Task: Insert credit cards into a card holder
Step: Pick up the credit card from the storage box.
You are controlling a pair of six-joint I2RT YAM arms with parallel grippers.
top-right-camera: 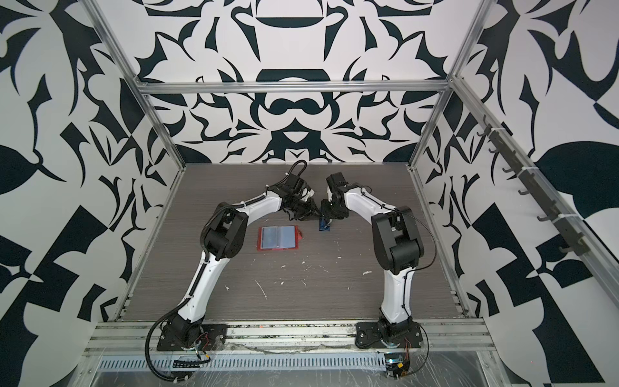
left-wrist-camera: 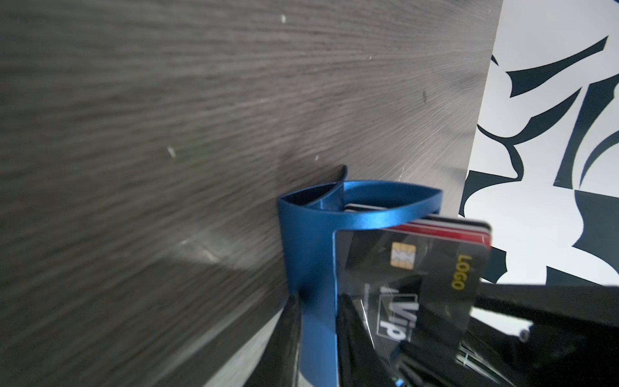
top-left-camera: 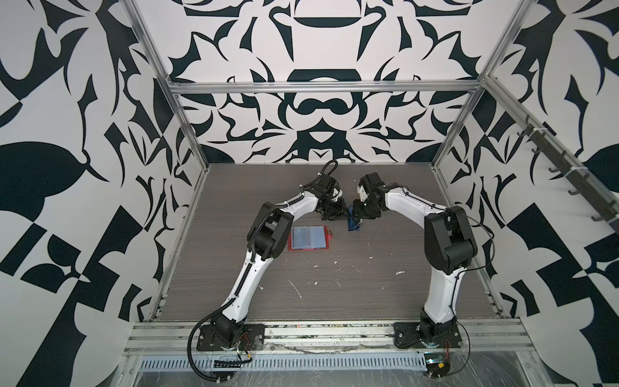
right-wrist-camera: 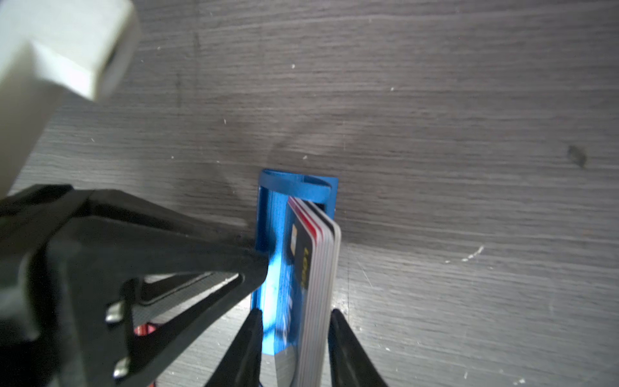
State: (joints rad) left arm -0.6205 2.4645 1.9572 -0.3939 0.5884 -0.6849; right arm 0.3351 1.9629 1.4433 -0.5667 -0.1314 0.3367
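The red card holder [top-left-camera: 310, 238] [top-right-camera: 278, 237] lies open on the table, its clear sleeves facing up, and both grippers are away from it. Several credit cards [right-wrist-camera: 321, 268] stand on edge in a small blue stand [top-left-camera: 353, 222] [left-wrist-camera: 308, 251]. A black card [left-wrist-camera: 402, 268] is foremost, with red ones [left-wrist-camera: 452, 231] behind it. My left gripper [left-wrist-camera: 318, 301] is shut on the stand's blue wall, one finger [right-wrist-camera: 261, 264] pressing its outside. My right gripper [right-wrist-camera: 294, 315] is open, its fingers straddling the stand and the card stack.
The two wrists [top-left-camera: 348, 201] crowd close together over the blue stand toward the far middle of the table. The patterned back wall [left-wrist-camera: 552, 134] rises just behind it. White scuffs [top-left-camera: 294, 288] mark the wood-grain table [top-left-camera: 335, 301] nearer the front.
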